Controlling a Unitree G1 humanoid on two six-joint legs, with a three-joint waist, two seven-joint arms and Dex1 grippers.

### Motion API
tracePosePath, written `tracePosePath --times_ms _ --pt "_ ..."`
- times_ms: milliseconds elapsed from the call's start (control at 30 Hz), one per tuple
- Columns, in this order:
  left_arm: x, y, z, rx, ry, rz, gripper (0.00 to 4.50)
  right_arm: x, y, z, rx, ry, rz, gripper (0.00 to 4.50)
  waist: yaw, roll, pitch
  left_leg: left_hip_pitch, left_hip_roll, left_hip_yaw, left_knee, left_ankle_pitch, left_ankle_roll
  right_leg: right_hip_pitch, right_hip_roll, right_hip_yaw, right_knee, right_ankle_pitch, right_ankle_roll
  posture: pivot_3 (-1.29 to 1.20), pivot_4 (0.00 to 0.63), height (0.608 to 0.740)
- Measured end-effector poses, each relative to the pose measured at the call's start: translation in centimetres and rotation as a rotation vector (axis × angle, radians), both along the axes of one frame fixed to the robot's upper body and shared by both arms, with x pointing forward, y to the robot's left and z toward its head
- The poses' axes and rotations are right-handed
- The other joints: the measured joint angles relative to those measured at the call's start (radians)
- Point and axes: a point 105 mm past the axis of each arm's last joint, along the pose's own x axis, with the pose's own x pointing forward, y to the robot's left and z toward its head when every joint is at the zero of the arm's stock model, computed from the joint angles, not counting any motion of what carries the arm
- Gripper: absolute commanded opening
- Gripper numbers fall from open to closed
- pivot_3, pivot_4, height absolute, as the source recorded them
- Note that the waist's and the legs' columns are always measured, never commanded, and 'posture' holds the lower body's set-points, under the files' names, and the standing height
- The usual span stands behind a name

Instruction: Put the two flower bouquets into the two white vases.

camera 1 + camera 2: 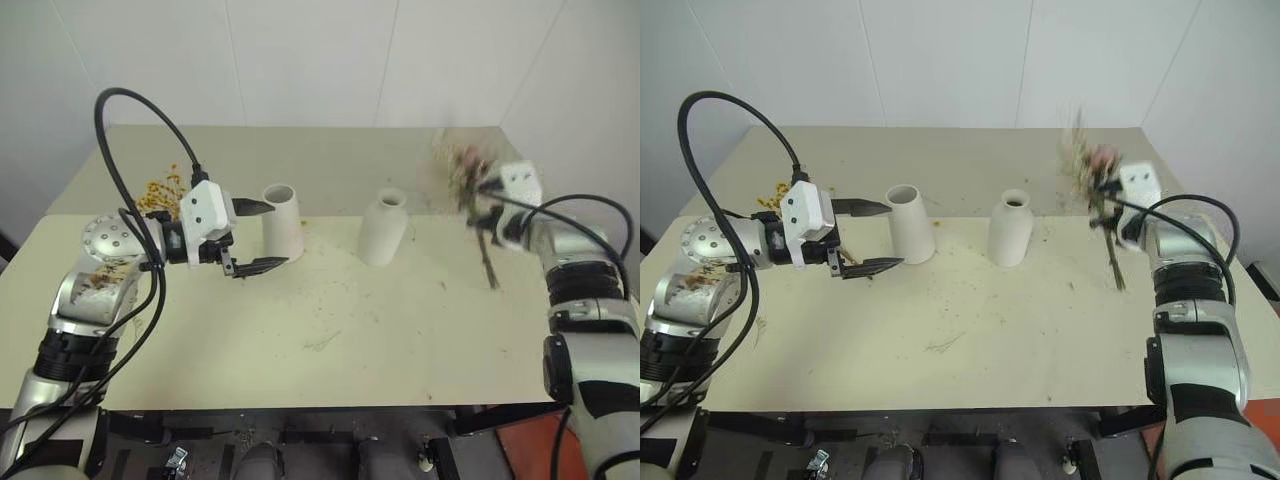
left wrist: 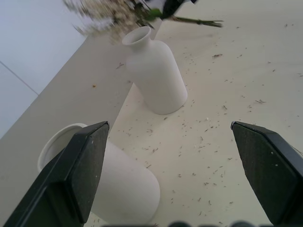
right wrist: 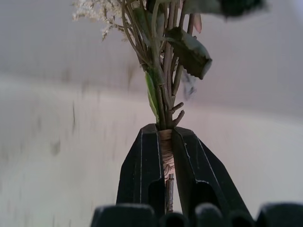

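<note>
Now my right gripper (image 3: 163, 156), clamped on the pink bouquet (image 1: 1095, 175) with stems hanging down near the table's right edge, has the narrow-necked vase (image 1: 1009, 228) to its left, nearer than my spread left gripper (image 1: 865, 238).

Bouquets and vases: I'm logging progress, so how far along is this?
Nothing is done: the wide vase and the bottle vase stand empty. In hand: the right gripper grips the pink bouquet, lifted. Left: the yellow bouquet lies on the table.
</note>
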Motion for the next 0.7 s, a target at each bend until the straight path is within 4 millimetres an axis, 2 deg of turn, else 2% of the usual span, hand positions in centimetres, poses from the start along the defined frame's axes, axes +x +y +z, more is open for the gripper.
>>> tracePosePath --times_ms 67,133,200,333,400,533,700 --pt "0.0 0.2 0.1 -0.008 -0.002 0.004 4.5 -0.8 1.6 4.2 -0.009 -0.236 0.041 0.14 -0.001 0.0 0.0 0.0 0.0 0.0 0.0 0.0 0.0 0.0 0.0 0.0 0.0 0.0 0.0 0.0 0.15 0.74" --pt "0.0 0.3 0.3 -0.017 -0.005 0.008 4.5 -1.6 2.8 6.5 0.049 -0.389 0.068 0.14 -0.003 0.0 0.0 0.001 0.0 0.0 0.0 0.0 0.0 0.001 0.0 0.0 0.0 0.0 0.0 0.0 0.15 0.74" --pt "0.1 0.6 0.3 -0.024 -0.006 0.019 4.5 -2.4 4.6 7.9 0.254 -0.516 0.13 0.14 -0.007 0.0 0.0 0.002 0.0 0.0 0.0 0.0 0.0 0.002 0.0 0.0 0.001 0.0 0.0 0.0 0.15 0.74" --pt "0.4 1.2 0.2 -0.03 0.003 0.045 4.5 -3.9 6.8 8.6 0.454 -0.644 0.258 0.14 -0.009 0.0 0.0 0.001 0.001 -0.001 0.0 0.0 0.0 0.002 0.0 -0.001 0.003 0.0 0.0 0.0 0.15 0.74" --pt "0.4 1.6 0.3 -0.024 0.004 0.06 4.5 -4.2 7.2 8.1 0.511 -0.67 0.279 0.14 -0.008 0.0 0.0 0.001 0.0 -0.001 0.0 0.0 0.0 0.002 0.0 -0.001 0.003 0.0 0.0 0.0 0.15 0.74" --pt "0.4 2.3 0.2 -0.023 0.008 0.079 4.5 -4.1 8.1 6.8 0.555 -0.655 0.301 0.14 -0.011 0.001 0.0 0.001 0.001 0.0 0.0 0.0 0.0 0.002 0.0 -0.001 0.003 0.0 0.0 0.0 0.15 0.74" --pt "0.3 2.3 -0.2 -0.024 0.016 0.086 4.5 -4.1 9.8 6.6 0.562 -0.646 0.346 0.14 -0.019 0.001 0.0 0.002 0.001 -0.001 0.0 0.0 0.0 0.002 0.0 -0.001 0.003 0.0 0.0 0.0 0.15 0.74"
